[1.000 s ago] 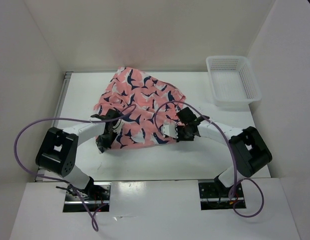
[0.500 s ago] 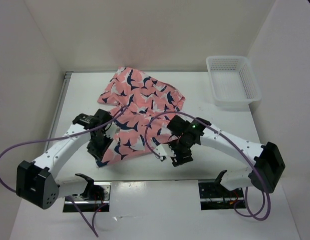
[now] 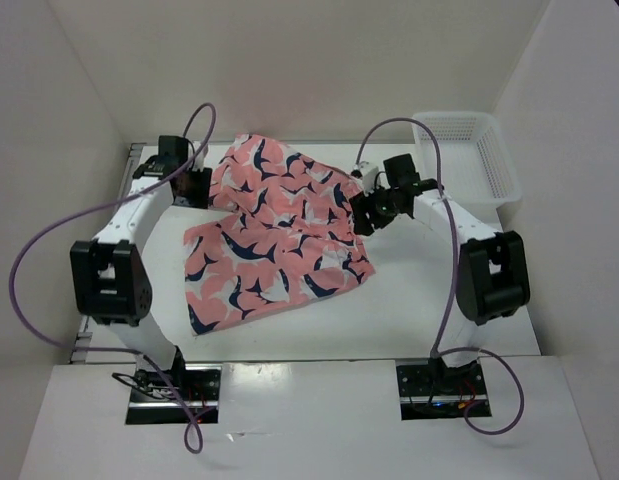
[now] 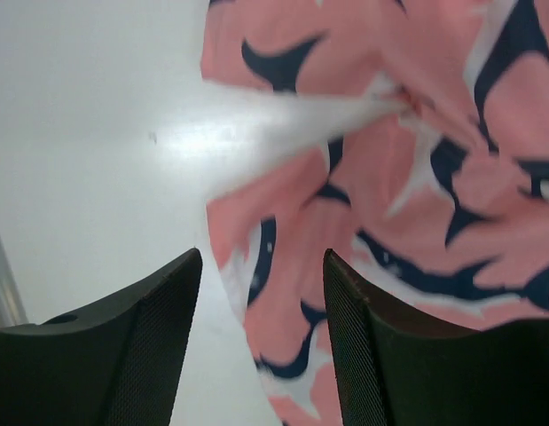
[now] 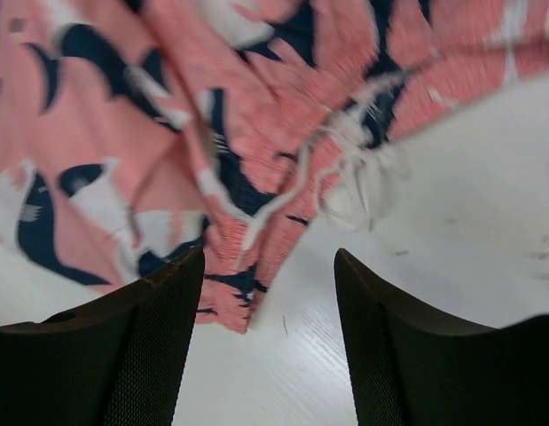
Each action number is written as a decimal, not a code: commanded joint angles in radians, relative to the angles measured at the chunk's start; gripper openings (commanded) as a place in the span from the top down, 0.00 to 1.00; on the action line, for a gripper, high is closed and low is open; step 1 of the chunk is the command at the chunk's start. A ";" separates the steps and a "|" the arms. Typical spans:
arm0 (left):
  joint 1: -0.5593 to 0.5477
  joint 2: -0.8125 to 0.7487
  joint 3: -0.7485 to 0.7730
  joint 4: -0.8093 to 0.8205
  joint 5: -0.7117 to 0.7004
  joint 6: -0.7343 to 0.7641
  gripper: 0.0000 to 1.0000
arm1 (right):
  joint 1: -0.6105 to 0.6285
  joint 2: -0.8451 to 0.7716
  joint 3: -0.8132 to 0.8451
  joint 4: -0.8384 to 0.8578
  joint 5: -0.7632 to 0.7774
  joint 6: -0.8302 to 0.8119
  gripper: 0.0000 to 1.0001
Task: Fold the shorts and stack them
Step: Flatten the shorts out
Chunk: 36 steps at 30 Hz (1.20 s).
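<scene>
We see the shorts [image 3: 274, 240] lying on the table [image 3: 439, 300], around its middle. One end is near the back wall and the other end reaches toward the front left. The basket [image 3: 467, 165] sits in the back right corner of the table, to the right of the shorts and apart from them. Our left gripper [image 3: 197, 188] is at the left side of the shorts, near the back. Our right gripper [image 3: 367, 212] is at their right side, between the shorts and the basket. In the right wrist view, the drawstring [image 5: 349, 177] lies at the edge of the shorts.
</scene>
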 commanded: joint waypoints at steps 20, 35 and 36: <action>0.112 0.657 0.544 0.097 0.080 0.003 0.34 | -0.009 0.084 -0.161 -0.061 0.117 0.167 0.42; 0.100 0.673 0.433 0.067 0.077 0.003 1.00 | 0.080 0.107 -0.185 -0.157 0.122 -0.080 1.00; 0.110 0.662 0.423 0.076 0.058 0.003 1.00 | 0.080 0.098 -0.200 -0.189 0.123 -0.127 1.00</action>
